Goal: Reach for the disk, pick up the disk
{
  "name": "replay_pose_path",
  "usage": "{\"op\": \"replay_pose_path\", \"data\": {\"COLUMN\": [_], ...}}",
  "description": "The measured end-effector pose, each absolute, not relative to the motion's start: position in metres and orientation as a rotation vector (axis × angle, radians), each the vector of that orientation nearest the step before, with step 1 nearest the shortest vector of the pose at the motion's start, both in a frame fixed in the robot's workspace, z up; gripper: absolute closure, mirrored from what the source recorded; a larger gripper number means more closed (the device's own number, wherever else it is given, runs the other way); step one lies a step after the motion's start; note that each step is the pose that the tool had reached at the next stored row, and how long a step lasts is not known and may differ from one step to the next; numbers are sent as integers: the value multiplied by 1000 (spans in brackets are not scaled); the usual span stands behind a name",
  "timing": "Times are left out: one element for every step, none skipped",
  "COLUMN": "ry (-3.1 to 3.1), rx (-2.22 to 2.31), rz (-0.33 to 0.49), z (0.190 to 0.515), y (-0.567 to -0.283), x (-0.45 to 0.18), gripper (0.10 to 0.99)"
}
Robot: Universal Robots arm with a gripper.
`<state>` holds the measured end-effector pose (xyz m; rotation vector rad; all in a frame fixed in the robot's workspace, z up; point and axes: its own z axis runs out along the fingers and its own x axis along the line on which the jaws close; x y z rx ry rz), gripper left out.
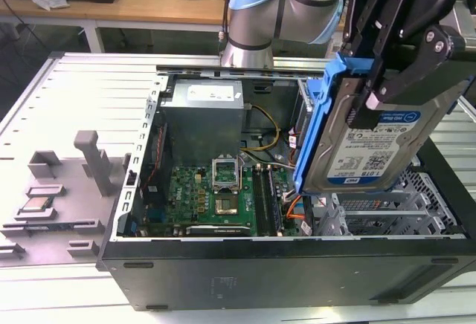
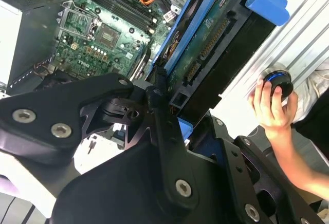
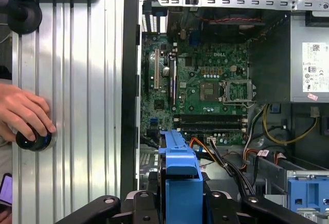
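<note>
Already the gripper (image 1: 387,64) has the disk (image 1: 372,142) clamped, black fingers (image 1: 405,71) closed on its two flat faces near the upper edge. Disk hangs tilted in the air above the open computer case (image 1: 282,264), over the drive-bay end at the exterior view's right, clear of the case and touching nothing but the fingers. Label face with white-and-blue sticker points toward the exterior camera; blue frame (image 1: 316,127) runs along the edge nearer the motherboard (image 1: 216,198). In the second wrist view the disk (image 2: 216,54) shows its circuit-board underside, blue frame at both sides, gripper linkages (image 2: 128,147) in front. In the first wrist view the blue frame (image 3: 181,175) sits edge-on between the fingers, motherboard (image 3: 205,90) beyond. Power supply (image 1: 204,112) sits at the case's far end. A person's hand (image 3: 23,113) rests on a round black knob (image 3: 35,139) on the ribbed metal table (image 3: 77,106) beside the case. Grey fixture (image 1: 67,183) with a small chip (image 1: 37,205) lies at the exterior view's left.
</note>
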<state>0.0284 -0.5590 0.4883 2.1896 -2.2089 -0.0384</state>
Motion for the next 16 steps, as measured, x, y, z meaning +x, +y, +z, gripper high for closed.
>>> {"op": "replay_pose_path", "data": {"ry": [-2209,-2209,-2209,-2209,-2209,-2209,-2209,-2209,-2209,-2209,-2209,-2209,-2209,-2209,-2209,-2209], "rx": [2190,2190,2190,2190,2190,2190,2190,2190,2190,2190,2190,2190,2190,2190,2190,2190], "rz": [-39,-39,-38,-38,-38,-38,-38,-39,-39,-39,-39,-39,-38,-39,-39,-39], "z": [488,488,488,488,487,487,487,486,486,486,486,485,485,485,484,484], "y": [-559,-559,-559,-559,-559,-559,-559,-559,-559,-559,-559,-559,-559,-559,-559,-559], "x": [30,30,32,32,34,35,36,37,39,40,42,44,45,46,47,48], "gripper": [722,722,722,722,722,722,722,722,722,722,722,722,722,722,722,722]}}
